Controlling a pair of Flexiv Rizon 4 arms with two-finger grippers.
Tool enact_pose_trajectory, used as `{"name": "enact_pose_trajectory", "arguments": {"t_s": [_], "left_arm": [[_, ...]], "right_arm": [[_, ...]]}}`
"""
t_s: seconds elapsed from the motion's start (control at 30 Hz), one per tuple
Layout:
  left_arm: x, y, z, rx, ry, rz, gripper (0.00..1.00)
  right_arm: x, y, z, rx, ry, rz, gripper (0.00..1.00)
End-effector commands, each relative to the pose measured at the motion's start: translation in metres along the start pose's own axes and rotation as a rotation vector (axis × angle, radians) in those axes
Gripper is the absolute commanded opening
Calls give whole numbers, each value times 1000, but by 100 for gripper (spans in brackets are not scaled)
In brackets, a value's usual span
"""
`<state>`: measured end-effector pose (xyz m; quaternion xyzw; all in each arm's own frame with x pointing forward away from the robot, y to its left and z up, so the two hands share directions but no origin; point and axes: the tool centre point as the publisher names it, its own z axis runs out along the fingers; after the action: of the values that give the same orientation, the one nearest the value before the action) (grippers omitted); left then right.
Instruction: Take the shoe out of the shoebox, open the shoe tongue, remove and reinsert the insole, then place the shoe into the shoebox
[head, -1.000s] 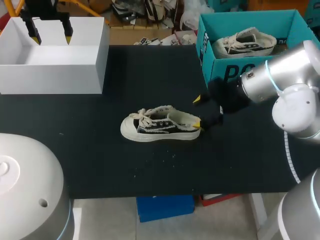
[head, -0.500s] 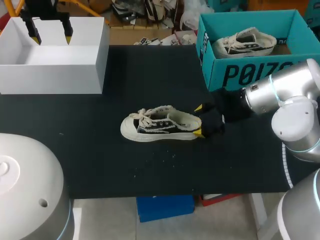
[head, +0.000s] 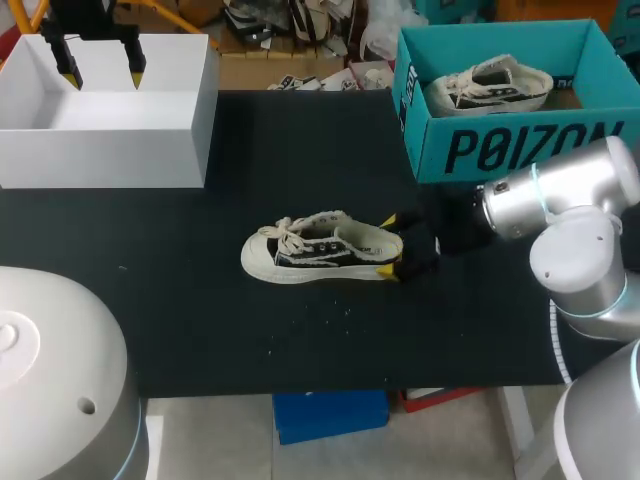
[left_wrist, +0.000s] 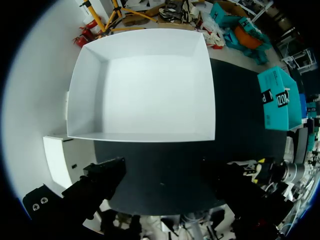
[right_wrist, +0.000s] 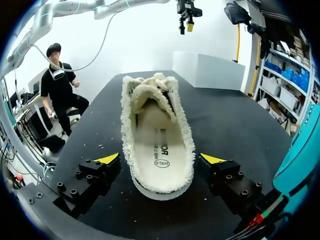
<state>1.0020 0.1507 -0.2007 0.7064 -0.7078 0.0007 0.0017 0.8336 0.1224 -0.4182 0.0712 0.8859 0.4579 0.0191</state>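
A cream and black low sneaker (head: 318, 250) lies on its sole in the middle of the black table (head: 300, 140), toe to the left. My right gripper (head: 388, 246) is open, slanted down toward the table, and its yellow-tipped fingers straddle the heel. In the right wrist view the shoe (right_wrist: 156, 125) lies heel-first between the fingertips (right_wrist: 107, 159), with a small gap on each side and the cream insole (right_wrist: 155, 140) showing inside. The teal shoebox (head: 520, 145) stands at the back right with a second sneaker (head: 490, 85) in it. My left gripper (head: 100, 68) hangs open over the white box.
An open white box (head: 100, 160) stands at the back left; in the left wrist view it (left_wrist: 145, 85) lies straight below the open left gripper (left_wrist: 170, 185). Bare black table stretches between the boxes and in front of the shoe.
My right gripper has moved lower at the sneaker's heel. The shoe and the left arm have not moved.
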Motion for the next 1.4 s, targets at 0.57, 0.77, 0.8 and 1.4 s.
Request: {"name": "enact_pose_trajectory", "arguments": {"t_s": [0.57,0.77,0.8,1.4], "left_arm": [[0,0,0,-1,-2,-1,100],[0,0,0,-1,-2,-1,100],[0,0,0,-1,-2,-1,100],[0,0,0,-1,-2,-1,100]], "right_arm": [[-1,-15,17,-12,-50,16,100],[-4,-12,11,-9,-53,7,100],[-4,-12,10,-9,-54,6,100],[-5,-13,23,-40,-10,15,63]]}}
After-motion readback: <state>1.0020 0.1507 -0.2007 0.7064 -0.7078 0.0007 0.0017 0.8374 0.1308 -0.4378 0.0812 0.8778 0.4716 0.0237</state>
